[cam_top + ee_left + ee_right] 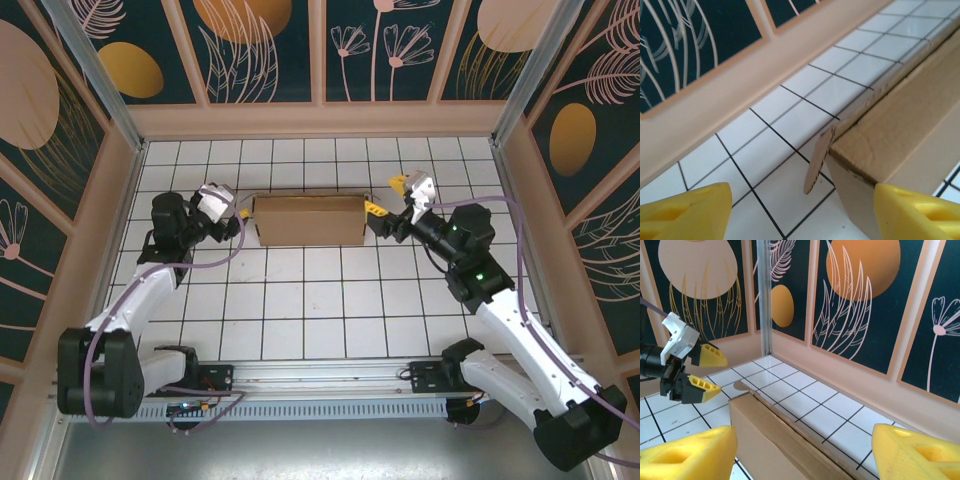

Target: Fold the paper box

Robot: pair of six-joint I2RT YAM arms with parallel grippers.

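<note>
The paper box [309, 220] is a plain brown cardboard box lying on the tiled floor between my two arms, its long side facing the camera. My left gripper [240, 215] is at the box's left end. In the left wrist view this gripper [802, 200] is open, the box's corner [875, 145] and a loose tab [816, 162] stand between its yellow fingers, and the right finger [920, 212] lies next to the end wall. My right gripper [386, 196] is at the box's right end, open [805, 440], with nothing between its fingers.
White tiles with black lines cover the floor [330, 300]. Peach walls [320, 120] with dark patterned panels close in the back and both sides. The box stands a few tiles from the back wall. In the right wrist view the left gripper [695, 372] shows beyond the box's far end.
</note>
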